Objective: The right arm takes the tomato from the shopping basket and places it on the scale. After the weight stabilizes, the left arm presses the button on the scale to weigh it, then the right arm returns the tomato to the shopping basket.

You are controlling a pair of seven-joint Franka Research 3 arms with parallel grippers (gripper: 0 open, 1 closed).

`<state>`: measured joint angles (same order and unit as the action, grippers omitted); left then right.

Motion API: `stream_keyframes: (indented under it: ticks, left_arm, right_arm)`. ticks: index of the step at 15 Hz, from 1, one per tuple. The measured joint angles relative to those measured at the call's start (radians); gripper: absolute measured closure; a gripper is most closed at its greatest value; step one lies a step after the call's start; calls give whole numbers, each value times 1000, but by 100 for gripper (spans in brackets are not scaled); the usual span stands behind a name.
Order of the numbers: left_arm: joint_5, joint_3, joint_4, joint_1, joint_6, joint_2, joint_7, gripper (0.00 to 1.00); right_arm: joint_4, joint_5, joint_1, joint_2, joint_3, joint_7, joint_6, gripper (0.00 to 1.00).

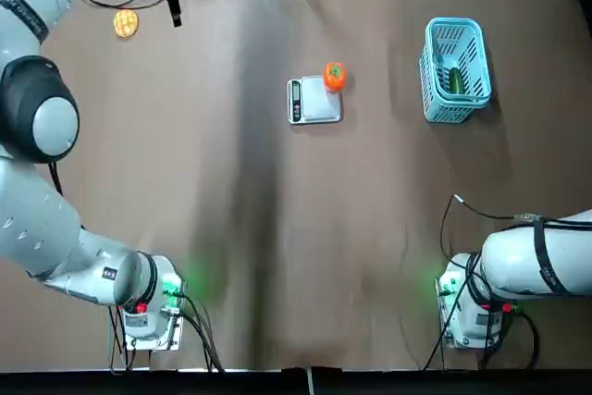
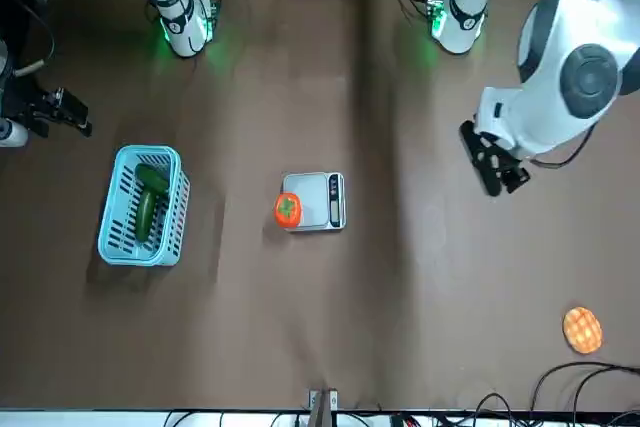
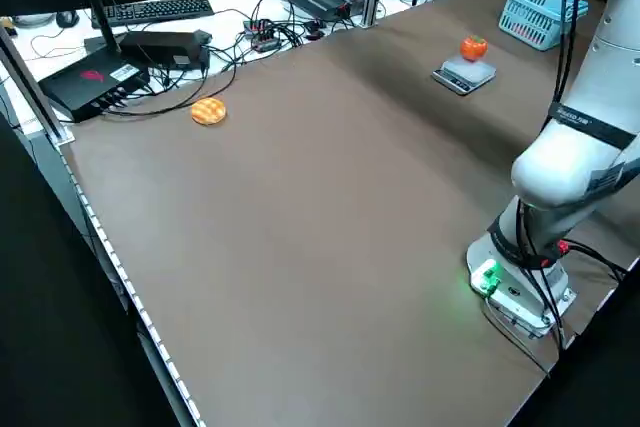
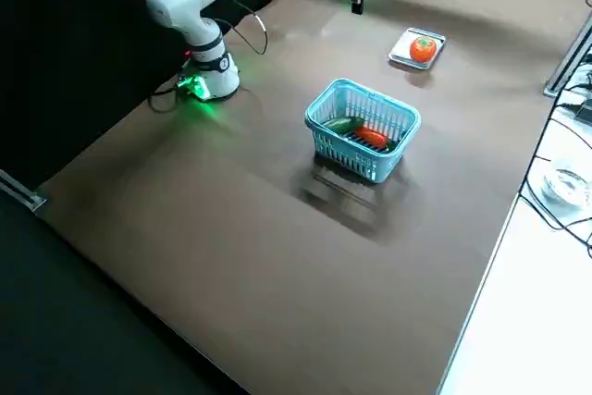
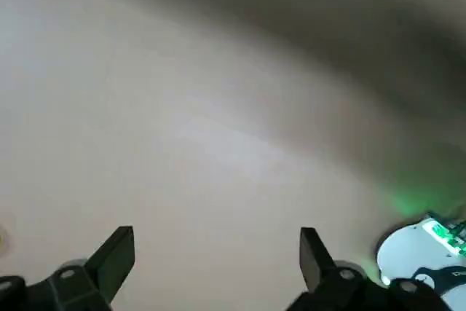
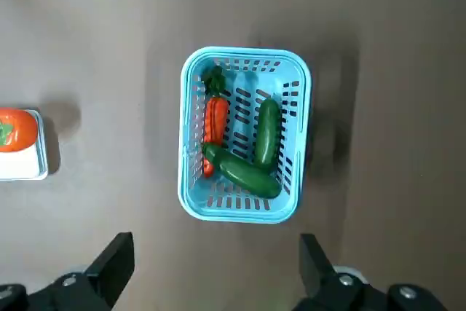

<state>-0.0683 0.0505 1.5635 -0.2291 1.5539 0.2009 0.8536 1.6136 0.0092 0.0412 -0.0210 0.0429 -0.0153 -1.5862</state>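
The orange-red tomato (image 1: 334, 76) rests on the far right corner of the silver scale (image 1: 314, 104), partly overhanging its edge; nothing grips it. The light-blue shopping basket (image 1: 453, 71) stands to the scale's right. High above the basket, my right gripper (image 6: 216, 245) hangs open and empty; its wrist view looks down on the basket (image 6: 244, 132) and the tomato (image 6: 16, 129). My left gripper (image 5: 216, 238) is open and empty above bare table at the far left (image 2: 493, 167), well away from the scale (image 2: 318, 202).
Two green vegetables (image 6: 251, 158) and a long red one (image 6: 215, 121) lie in the basket. A yellow-orange textured disc (image 1: 126, 22) sits at the far left corner. Cables and equipment line the far edge. Both arm bases stand at the near edge.
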Motion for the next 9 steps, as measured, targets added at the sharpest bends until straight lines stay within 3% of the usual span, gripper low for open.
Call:
stream_keyframes:
  ticks: [4, 9]
  left_arm:
    - [0, -1, -2, 96, -67, -37, -177, 0]
    - [0, -2, -47, 116, -145, -56, -411, 0]
  right_arm:
    - [0, 0, 0, 0, -1, 1, 3, 1]
    - [0, 0, 0, 0, -1, 1, 3, 1]
